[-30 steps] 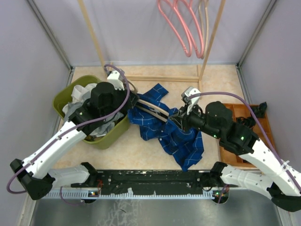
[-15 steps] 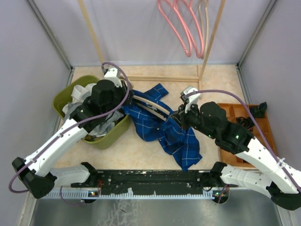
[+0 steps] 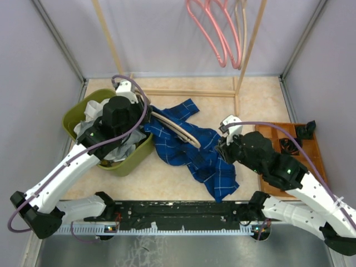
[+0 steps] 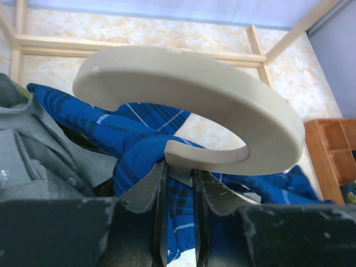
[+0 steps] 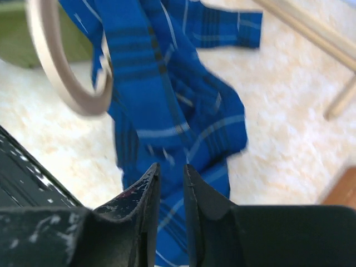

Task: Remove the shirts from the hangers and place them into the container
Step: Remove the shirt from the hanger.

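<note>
Left gripper [image 4: 178, 177]: we see its jaws clamped on the end of the pale hanger [image 4: 222, 105] | blue checked shirt [image 3: 192, 156]: on the table [image 3: 161, 179] just beside the olive container [image 3: 132, 159], hanger partly inside it | right gripper [image 5: 167, 178]: jaws a narrow slit apart, seemingly empty, above the shirt.

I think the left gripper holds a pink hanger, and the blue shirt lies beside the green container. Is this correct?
Not fully. The hanger in the left gripper is pale wood-coloured, not pink, as the left wrist view shows. The blue shirt does lie beside the green container.
</note>
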You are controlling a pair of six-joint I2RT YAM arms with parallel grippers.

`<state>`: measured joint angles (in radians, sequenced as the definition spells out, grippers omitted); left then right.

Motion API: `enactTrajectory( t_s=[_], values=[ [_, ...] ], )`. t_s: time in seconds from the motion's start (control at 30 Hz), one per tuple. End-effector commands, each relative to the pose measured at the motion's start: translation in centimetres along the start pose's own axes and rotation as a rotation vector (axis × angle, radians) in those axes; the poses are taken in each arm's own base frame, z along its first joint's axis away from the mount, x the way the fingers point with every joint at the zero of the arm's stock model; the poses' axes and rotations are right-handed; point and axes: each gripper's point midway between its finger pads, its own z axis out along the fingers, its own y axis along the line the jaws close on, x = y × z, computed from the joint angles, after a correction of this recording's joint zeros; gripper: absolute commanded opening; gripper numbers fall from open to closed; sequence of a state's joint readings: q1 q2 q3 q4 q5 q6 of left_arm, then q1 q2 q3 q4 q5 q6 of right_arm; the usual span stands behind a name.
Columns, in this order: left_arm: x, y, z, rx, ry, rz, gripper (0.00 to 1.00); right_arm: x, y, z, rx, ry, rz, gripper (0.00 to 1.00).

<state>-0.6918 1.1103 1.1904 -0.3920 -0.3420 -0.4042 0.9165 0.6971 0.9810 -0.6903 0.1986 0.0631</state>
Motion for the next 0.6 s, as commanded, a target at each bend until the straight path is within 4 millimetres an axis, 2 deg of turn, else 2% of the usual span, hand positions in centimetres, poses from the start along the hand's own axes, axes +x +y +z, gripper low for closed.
enactTrajectory(
  t_s=[0.0, 0.1, 0.13, 0.23, 0.27, 0.43, 0.5, 0.57],
  values=[
    [-2.8, 2.0, -1.1, -0.087, -0.103, -0.029, 0.0, 2.9, -2.3, 0.3, 0.125, 0.127, -0.035, 0.25],
    [-2.9, 1.4, -1.1, -0.056, -0.1, -0.027, 0.0, 3.2, -2.4, 1.3, 0.149, 0.16, -0.035, 0.25],
    [-2.9, 1.2, -1.1, -0.044, -0.099, -0.027, 0.0, 3.1, -2.4, 1.6, 0.156, 0.166, -0.027, 0.29],
    [-2.7, 0.9, -0.9, -0.027, -0.089, -0.023, 0.0, 1.0, -2.3, 2.0, 0.162, 0.127, 0.004, 0.32],
    [-2.6, 0.8, -0.9, -0.022, -0.084, -0.023, 0.0, -0.1, -1.9, 2.0, 0.14, 0.094, 0.016, 0.36],
    [-2.0, 0.2, -0.6, 0.008, -0.054, -0.002, 0.0, -6.7, 2.0, -0.1, -0.104, -0.171, 0.036, 0.6],
    [-1.7, 0.2, -0.5, 0.008, -0.039, 0.001, 0.0, -8.4, 3.7, -1.1, -0.209, -0.243, 0.036, 0.67],
    [-1.5, 0.1, -0.4, 0.012, -0.03, 0.0, 0.0, -9.0, 5.6, -1.6, -0.321, -0.256, 0.031, 0.74]
  ],
)
